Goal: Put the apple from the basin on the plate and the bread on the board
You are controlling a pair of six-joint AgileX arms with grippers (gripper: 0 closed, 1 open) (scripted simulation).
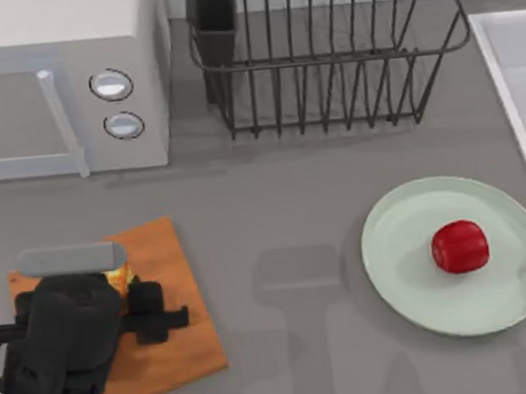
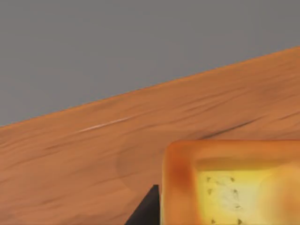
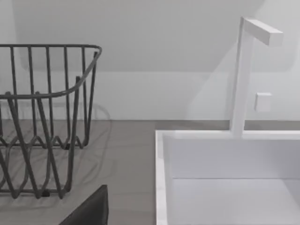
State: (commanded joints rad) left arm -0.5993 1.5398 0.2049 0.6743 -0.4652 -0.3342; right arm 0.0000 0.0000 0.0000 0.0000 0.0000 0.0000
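- The left gripper hangs low over the board at the table's left, with the bread just under it; whether its fingers grip the slice or stand apart, I cannot tell.
- The bread looks light, soft and crumbly: best held gently across its pale sides, not pinched hard.
- The apple already sits on the plate, right of middle; round and glossy, it would probably roll if nudged.
- The right arm's camera faces the basin and the dish rack.
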